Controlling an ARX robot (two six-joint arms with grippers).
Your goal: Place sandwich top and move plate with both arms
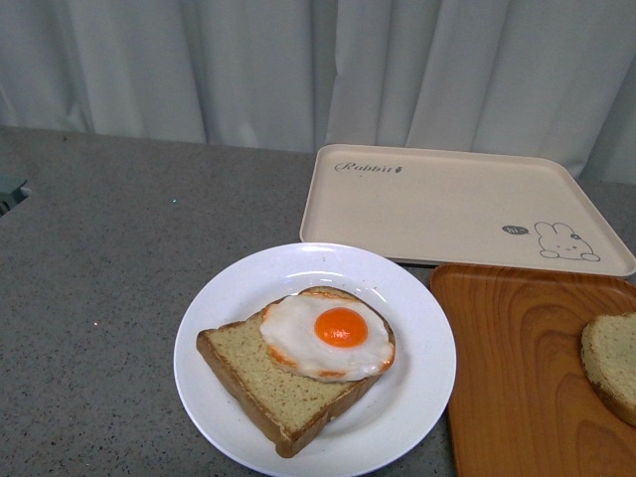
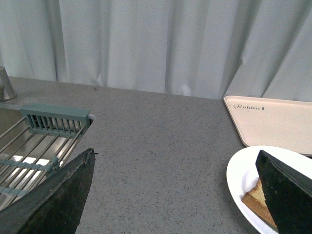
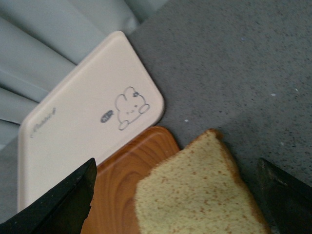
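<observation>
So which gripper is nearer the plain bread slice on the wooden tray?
Right. The right gripper hangs open over the bread slice on the wooden tray. The left gripper is over the counter, between the sink rack and the plate, the slice outside its view.

A pale grey curtain [image 1: 199, 60] hangs across the top of the front view, above a speckled grey counter [image 1: 109, 248]. At upper right lies a cream tray [image 1: 447, 199] with a rabbit drawing in its right corner. Just in front of it, at lower right, is a wooden tray [image 1: 517, 368]. Lower centre, a bread slice [image 1: 263, 378] carries a fried egg [image 1: 328, 333]. The left wrist view shows a sink with a wire rack [image 2: 29, 156] and a teal slotted piece [image 2: 56, 119].
</observation>
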